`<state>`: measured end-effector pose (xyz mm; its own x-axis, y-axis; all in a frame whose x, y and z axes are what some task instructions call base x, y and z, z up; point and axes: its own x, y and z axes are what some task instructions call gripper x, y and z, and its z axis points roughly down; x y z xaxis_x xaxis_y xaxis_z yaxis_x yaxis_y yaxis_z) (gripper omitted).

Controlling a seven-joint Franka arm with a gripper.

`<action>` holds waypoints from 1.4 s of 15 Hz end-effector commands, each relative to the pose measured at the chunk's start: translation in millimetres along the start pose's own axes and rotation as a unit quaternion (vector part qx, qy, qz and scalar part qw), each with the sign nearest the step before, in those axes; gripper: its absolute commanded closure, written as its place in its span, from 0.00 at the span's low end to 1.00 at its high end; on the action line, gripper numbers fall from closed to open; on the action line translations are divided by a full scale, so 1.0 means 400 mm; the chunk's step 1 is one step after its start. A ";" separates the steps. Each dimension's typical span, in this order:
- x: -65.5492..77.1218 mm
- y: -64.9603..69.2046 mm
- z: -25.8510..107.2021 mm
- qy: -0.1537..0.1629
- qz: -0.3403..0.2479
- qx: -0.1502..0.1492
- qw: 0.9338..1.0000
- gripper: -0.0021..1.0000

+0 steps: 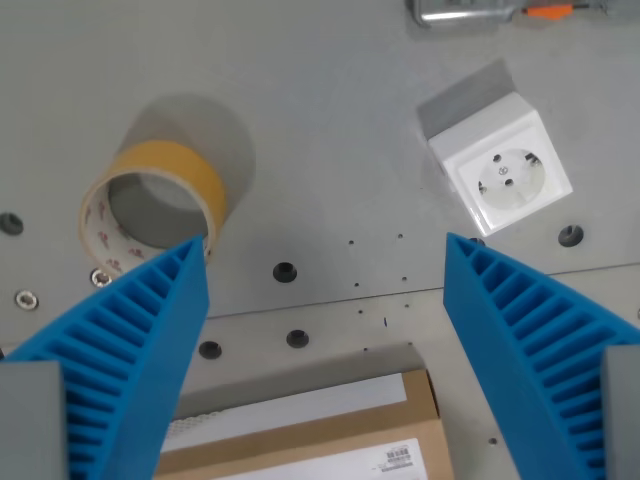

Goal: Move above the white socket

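Open hand (pixel 325 255); white socket (pixel 500 170) beyond its right finger.

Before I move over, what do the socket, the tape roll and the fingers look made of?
Socket: white moulded plastic, smooth, slightly glossy face. Tape roll: yellowish-brown film wound on a printed core, probably cardboard. Fingers: blue, matte, ribbed, likely soft plastic or rubber; the look leaves it open.

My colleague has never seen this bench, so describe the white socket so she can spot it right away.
Look at the grey table, toward the wrist view's upper right. There sits the white socket, a boxy cube with a round recessed face, turned at an angle. Unlike the roll of tape on the left, it is square and white.
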<state>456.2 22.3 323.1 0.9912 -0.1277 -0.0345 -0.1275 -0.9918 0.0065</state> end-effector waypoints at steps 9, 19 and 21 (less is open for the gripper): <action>-0.045 0.084 0.121 0.059 0.277 0.007 0.959 0.00; -0.075 0.178 0.247 0.058 0.425 0.012 0.903 0.00; -0.078 0.196 0.271 0.056 0.447 0.012 0.893 0.00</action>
<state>414.1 -47.5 224.2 0.7439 -0.6683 -0.0112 -0.6682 -0.7439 0.0085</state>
